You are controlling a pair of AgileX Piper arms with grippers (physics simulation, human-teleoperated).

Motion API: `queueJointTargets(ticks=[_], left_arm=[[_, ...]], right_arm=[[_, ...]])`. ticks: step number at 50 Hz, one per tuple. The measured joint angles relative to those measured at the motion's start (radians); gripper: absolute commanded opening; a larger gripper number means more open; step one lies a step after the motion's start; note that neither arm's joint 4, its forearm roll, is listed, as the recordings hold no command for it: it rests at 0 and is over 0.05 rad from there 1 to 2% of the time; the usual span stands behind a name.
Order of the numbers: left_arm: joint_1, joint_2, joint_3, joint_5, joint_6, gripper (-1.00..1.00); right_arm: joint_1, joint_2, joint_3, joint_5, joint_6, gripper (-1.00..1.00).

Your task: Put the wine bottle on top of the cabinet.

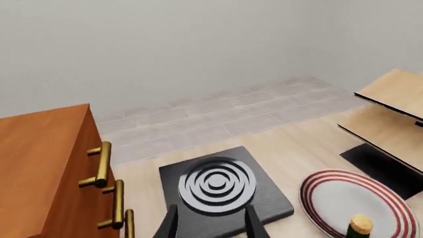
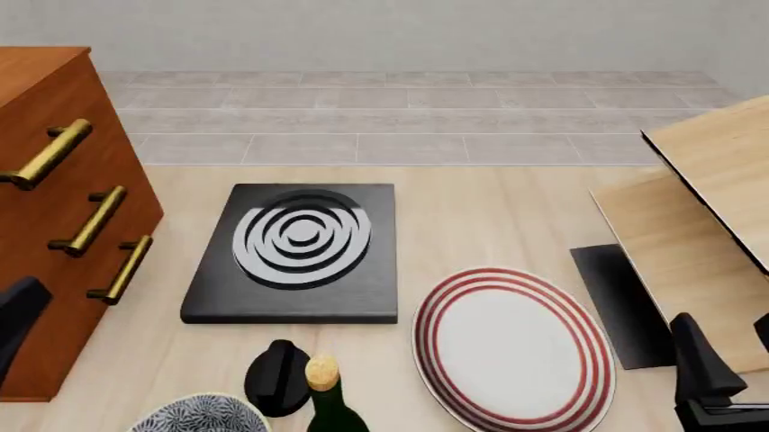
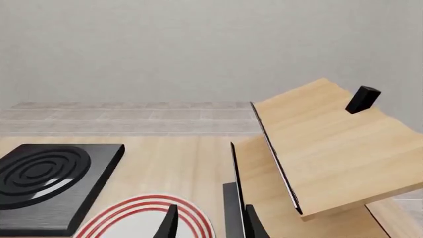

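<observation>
In the left wrist view, the left gripper point(image 1: 215, 223) showed its two fingers point(image 1: 170, 224) apart, with nothing between them, hanging above the black hotplate point(image 1: 225, 191). The cabinet point(image 1: 39, 168) stood beside the hotplate, its brass handles point(image 1: 102, 166) facing it. The cork of the wine bottle point(image 1: 360, 224) rose at the near rim of the striped plate point(image 1: 357, 198).

In the front view, the wine bottle point(image 2: 327, 400) stood upright at the near edge of the surface point(image 2: 481, 216), just beside a black knob point(image 2: 279, 373) and a patterned bowl point(image 2: 198, 414), between the bowl and the plate point(image 2: 514, 346). The cabinet point(image 2: 49, 207) stood at the left, well apart from the bottle. The right gripper point(image 2: 721, 369) hung near the pale wooden shelf point(image 2: 709, 207).

In the right wrist view, the right gripper point(image 3: 208, 223) had its fingers point(image 3: 168, 223) apart and empty.

The bottle was not yet grasped. As a judgement, the left gripper was better placed: it should close on the bottle's body, keep it upright, clear the knob, and lift above the cabinet top before lowering.
</observation>
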Motion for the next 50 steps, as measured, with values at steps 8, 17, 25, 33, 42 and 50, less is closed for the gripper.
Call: queueJointTargets(ticks=[8,17,25,33,42,50], left_arm=[[-0.085,0.041,-0.019,0.025,0.001,1.0],[-0.181,0.09,-0.035,0.034,0.002,1.0],[-0.253,0.123,-0.057,0.039,-0.006,1.0],[-0.319,0.149,-0.066,0.036,-0.012,1.0],[-0.38,0.184,-0.088,0.037,-0.014,1.0],[-0.439,0.213,-0.092,0.027,-0.019,1.0]], right_arm=[[0.0,0.0,0.0,0.0,-0.001,1.0],[0.0,0.0,0.0,0.0,0.0,1.0],[0.0,-0.001,-0.001,0.002,0.0,1.0],[0.0,-0.002,-0.002,0.003,-0.001,1.0],[0.0,-0.003,-0.001,0.005,0.002,1.0],[0.0,-0.003,-0.001,0.005,0.001,1.0]])
